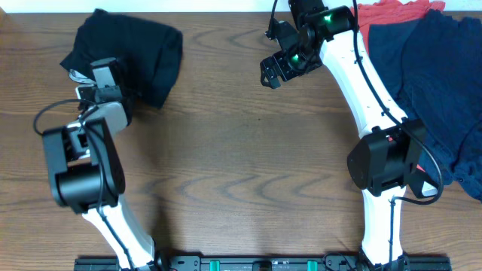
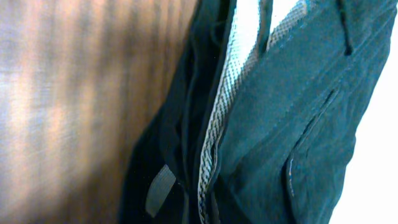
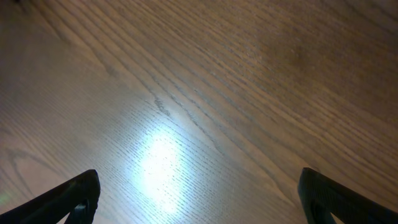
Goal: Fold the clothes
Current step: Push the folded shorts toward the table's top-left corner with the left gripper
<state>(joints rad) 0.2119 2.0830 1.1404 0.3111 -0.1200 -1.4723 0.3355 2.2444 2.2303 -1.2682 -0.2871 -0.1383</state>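
The black shorts (image 1: 139,49) lie bunched at the table's far left, with pale mesh lining showing at their left edge. My left gripper (image 1: 96,84) sits at the shorts' near-left edge. In the left wrist view the black fabric (image 2: 280,124) and a strip of mesh lining (image 2: 214,134) fill the frame over the jaws, which appear closed in the cloth. My right gripper (image 1: 275,71) is open and empty above bare wood (image 3: 199,112). A navy garment (image 1: 437,83) and a coral-red garment (image 1: 392,11) lie at the far right.
The right arm's base (image 1: 332,263) stands next to the navy garment. The left arm's base (image 1: 188,263) is at the near left. A black rail (image 1: 256,263) runs along the front edge. Bare wood lies between the arms.
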